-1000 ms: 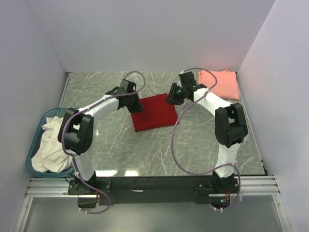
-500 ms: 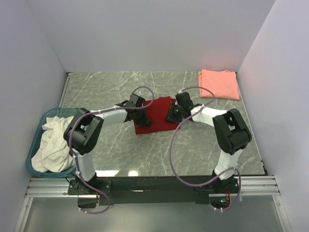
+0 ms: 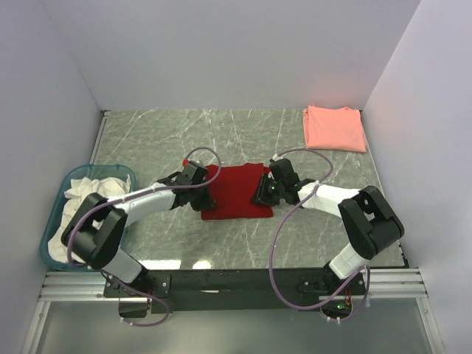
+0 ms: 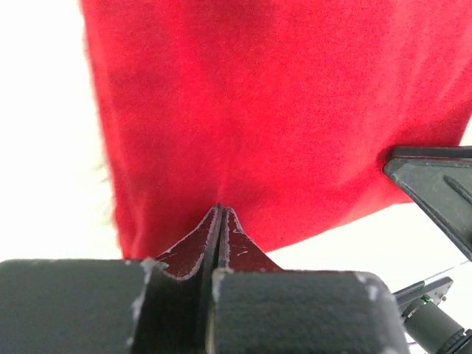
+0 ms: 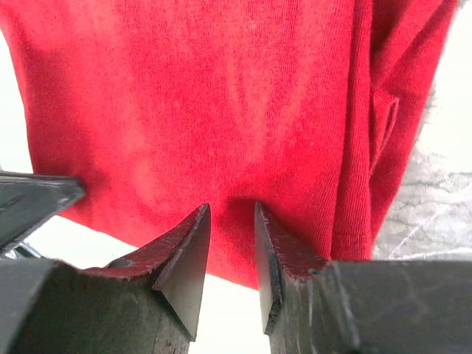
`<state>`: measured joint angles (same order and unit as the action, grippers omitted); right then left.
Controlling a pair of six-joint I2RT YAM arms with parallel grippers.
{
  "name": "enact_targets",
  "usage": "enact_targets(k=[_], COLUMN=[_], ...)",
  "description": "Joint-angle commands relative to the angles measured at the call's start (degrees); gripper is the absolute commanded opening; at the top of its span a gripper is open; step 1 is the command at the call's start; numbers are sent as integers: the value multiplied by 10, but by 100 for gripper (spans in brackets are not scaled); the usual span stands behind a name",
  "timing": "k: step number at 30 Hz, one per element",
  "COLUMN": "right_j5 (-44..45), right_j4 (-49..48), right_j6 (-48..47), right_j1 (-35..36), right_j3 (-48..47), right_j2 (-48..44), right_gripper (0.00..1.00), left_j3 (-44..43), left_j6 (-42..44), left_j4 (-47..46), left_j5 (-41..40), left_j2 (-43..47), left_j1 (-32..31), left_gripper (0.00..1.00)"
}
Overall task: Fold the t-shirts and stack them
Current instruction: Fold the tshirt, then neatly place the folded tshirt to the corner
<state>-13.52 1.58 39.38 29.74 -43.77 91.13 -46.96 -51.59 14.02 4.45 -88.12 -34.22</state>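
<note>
Table (image 3: 162, 140): grey marbled top; carries everything below.
Basket (image 3: 81, 170): teal, at the left edge, holding white cloth (image 3: 88, 193).
Deep red t-shirt (image 3: 237, 193): folded flat at table centre, between the two grippers.
Salmon-pink t-shirt (image 3: 334, 127): folded, far right corner, well apart from the red one.
Left gripper (image 4: 220, 210): fingers pressed together, resting on the red shirt's left edge.
Right gripper (image 5: 230, 214): fingers part open, at the shirt's right edge.
</note>
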Motion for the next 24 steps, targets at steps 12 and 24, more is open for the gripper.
enact_targets(k=[12, 24], right_j5=[-1, 15], right_j4=[17, 76], right_j6=[2, -48], right_j1=[0, -82], right_j3=[14, -41], right_j2=[-31, -84], right_gripper=[38, 52], left_j3=[99, 29], left_j6=[-30, 5], left_j4=[-22, 64], left_j5=[-50, -63], left_j2=[36, 87], left_j1=[1, 1], left_gripper=[2, 3])
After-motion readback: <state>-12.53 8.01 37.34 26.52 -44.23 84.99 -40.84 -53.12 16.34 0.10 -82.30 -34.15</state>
